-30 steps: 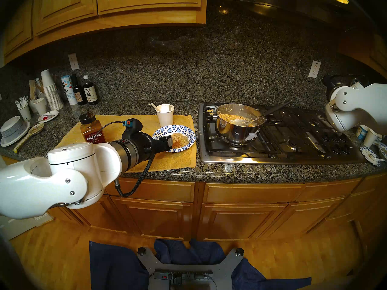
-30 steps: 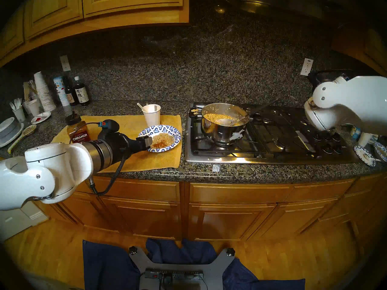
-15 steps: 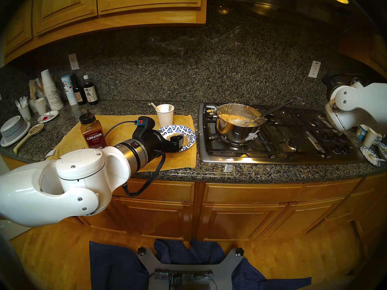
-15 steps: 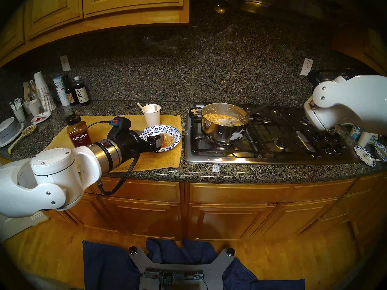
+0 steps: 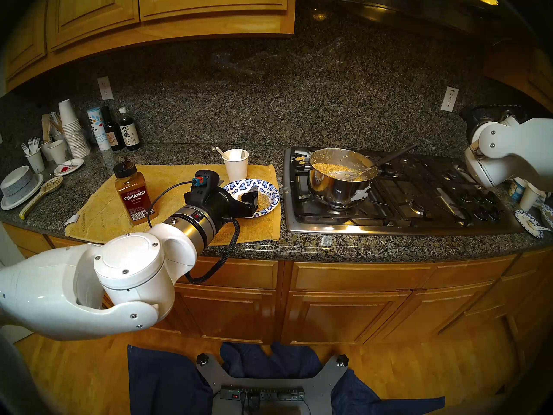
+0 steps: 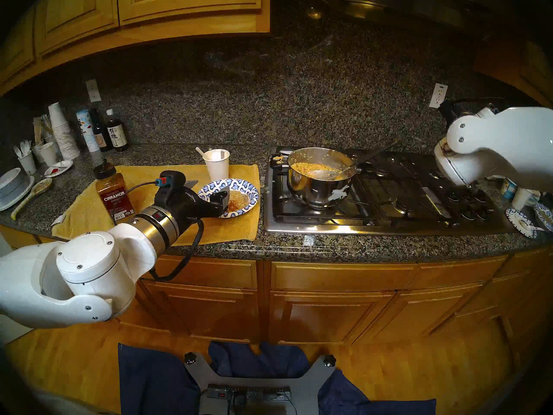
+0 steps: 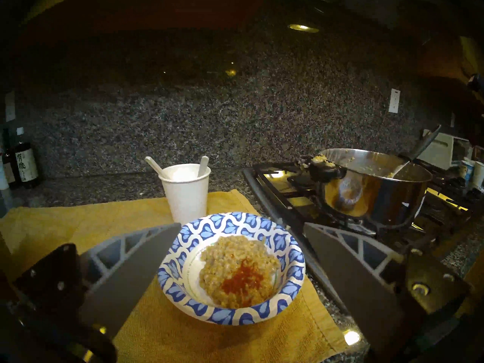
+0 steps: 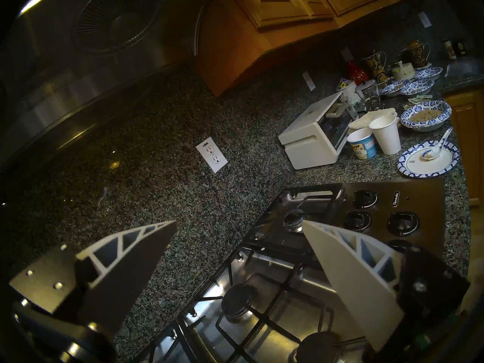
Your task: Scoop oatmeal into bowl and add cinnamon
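Note:
The blue-and-white patterned paper bowl [image 7: 235, 221] sits on a yellow mat [image 5: 179, 180] and holds a mound of oatmeal [image 7: 235, 257]. A red-brown patch of powder [image 7: 242, 278] lies on the mound. My left gripper [image 7: 242, 225] hovers open and empty over the bowl's near-left rim [image 5: 263, 185]. The cinnamon jar [image 5: 134, 192] stands upright on the mat, left of my wrist and apart from it. More oatmeal [image 5: 332, 167] fills a steel pot [image 5: 341, 186] with a ladle in it. My right gripper [image 8: 239, 222] is open and empty above the stove's right side.
A white paper cup [image 5: 236, 164] with plastic spoons stands just behind the bowl. The gas stove [image 5: 404, 207] lies to the right. Cups, dark bottles and dishes crowd the far left counter [image 5: 59, 148]. A toaster oven [image 8: 317, 134], cups and paper bowls stand right of the stove.
My left arm swung its elbow down and to the right. The gripper slid right over the bowl. The right arm stayed still.

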Tool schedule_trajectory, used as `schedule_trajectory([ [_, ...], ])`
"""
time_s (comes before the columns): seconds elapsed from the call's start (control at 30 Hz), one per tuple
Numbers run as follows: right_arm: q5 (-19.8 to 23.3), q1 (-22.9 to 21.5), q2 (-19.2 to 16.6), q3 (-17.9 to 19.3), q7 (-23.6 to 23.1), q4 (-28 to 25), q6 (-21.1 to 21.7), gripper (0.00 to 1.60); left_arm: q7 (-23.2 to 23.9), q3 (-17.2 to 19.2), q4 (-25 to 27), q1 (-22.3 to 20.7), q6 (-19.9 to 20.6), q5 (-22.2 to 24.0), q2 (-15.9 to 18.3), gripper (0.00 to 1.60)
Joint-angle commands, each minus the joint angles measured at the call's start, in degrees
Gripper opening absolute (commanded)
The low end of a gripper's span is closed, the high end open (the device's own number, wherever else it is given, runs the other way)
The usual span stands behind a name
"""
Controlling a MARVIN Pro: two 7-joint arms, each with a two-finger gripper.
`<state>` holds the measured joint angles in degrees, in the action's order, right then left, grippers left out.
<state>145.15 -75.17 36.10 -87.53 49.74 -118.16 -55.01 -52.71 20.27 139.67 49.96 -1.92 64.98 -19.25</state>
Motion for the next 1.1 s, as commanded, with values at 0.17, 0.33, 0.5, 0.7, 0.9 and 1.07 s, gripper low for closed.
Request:
schedule_trajectory([
  [0.17,-1.5,-1.7,0.5,1.4,2.5,0.7,0.0,1.6,-8.8,-2.4,0.3,1.0,-1.2,-9.7,-6.1,1.6],
  [0.33,-1.9,-1.7,0.4,1.5,2.9,0.7,0.0,1.6,-13.2,-2.9,0.3,0.1,0.1,-13.3,-8.3,1.6],
  [0.5,-2.2,-1.7,0.3,1.6,3.2,0.7,0.0,1.6,-14.6,-2.4,-1.2,-1.2,1.7,-15.2,-10.2,1.6],
  [0.7,-2.6,-1.7,0.1,1.6,3.5,0.6,0.0,1.6,-13.8,-2.0,-5.8,-2.5,2.8,-14.9,-13.5,1.6],
  [0.9,-2.8,-1.7,0.0,1.6,3.5,0.6,0.0,1.6,-11.8,-1.9,-12.6,-3.1,2.8,-12.7,-17.2,1.6],
  [1.07,-2.9,-1.7,0.0,1.6,3.4,0.6,0.0,1.6,-9.8,-1.1,-17.1,-4.0,2.4,-11.0,-20.0,1.6],
])
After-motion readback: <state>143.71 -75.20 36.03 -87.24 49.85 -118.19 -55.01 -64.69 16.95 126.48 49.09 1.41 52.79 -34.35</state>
